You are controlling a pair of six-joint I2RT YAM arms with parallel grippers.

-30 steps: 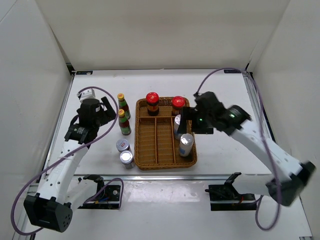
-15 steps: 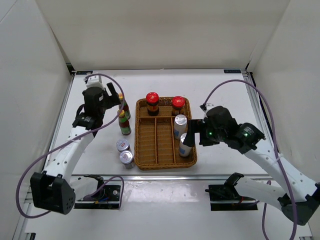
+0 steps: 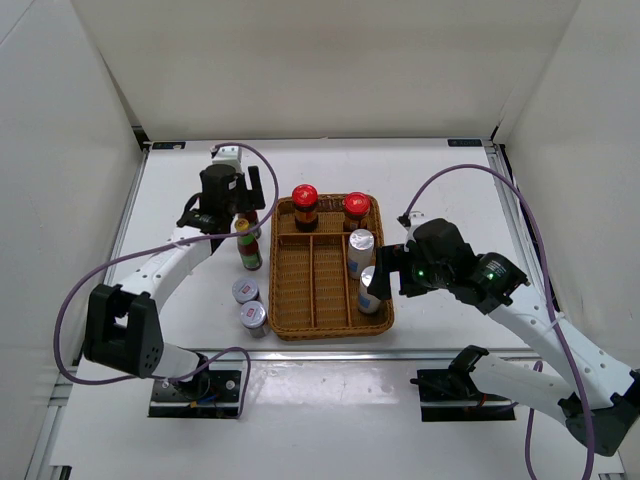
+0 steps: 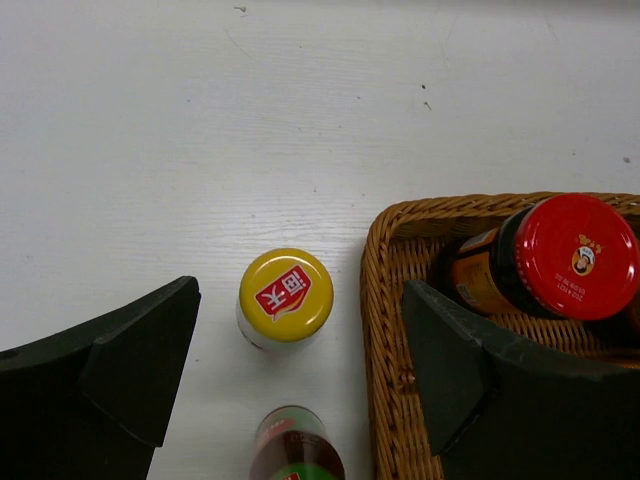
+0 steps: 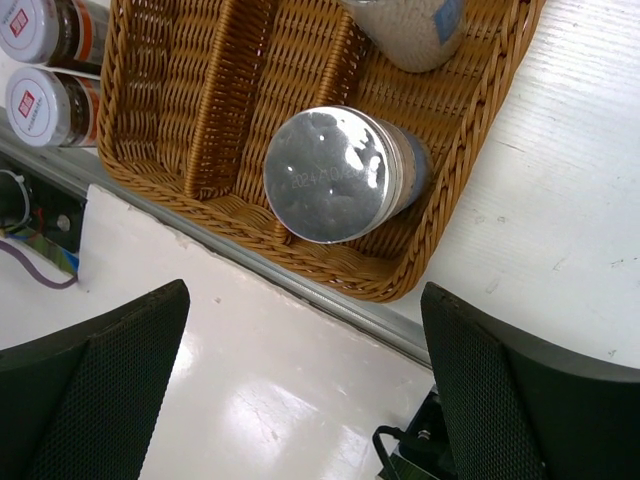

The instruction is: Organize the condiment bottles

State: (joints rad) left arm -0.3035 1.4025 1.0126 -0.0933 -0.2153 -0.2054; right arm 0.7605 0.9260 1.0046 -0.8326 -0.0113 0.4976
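Note:
My left gripper [image 4: 295, 375] is open above the table, its fingers either side of a yellow-capped sauce bottle [image 4: 286, 294] just left of the wicker tray [image 4: 385, 300]. The second yellow-capped bottle [image 3: 247, 248] stands nearer. In the top view the left gripper [image 3: 243, 205] hides most of the far bottle. Two red-capped jars [image 3: 304, 203] [image 3: 356, 209] stand in the tray's back compartments. Two silver-topped shakers [image 3: 360, 250] [image 5: 330, 172] stand in its right compartment. Two short silver-lidded jars [image 3: 245, 290] [image 3: 253, 316] stand left of the tray's front. My right gripper [image 3: 385, 280] is open and empty beside the near shaker.
The tray's [image 3: 315, 325] two middle long compartments hold nothing. The table's front metal edge [image 5: 330, 300] runs close below the tray. White walls enclose the table at the left, back and right. Cables trail from both arms.
My left gripper has swung back and right from beside the near bottle to over the far yellow-capped bottle. My right gripper has drawn back from the far shaker toward the tray's near right corner.

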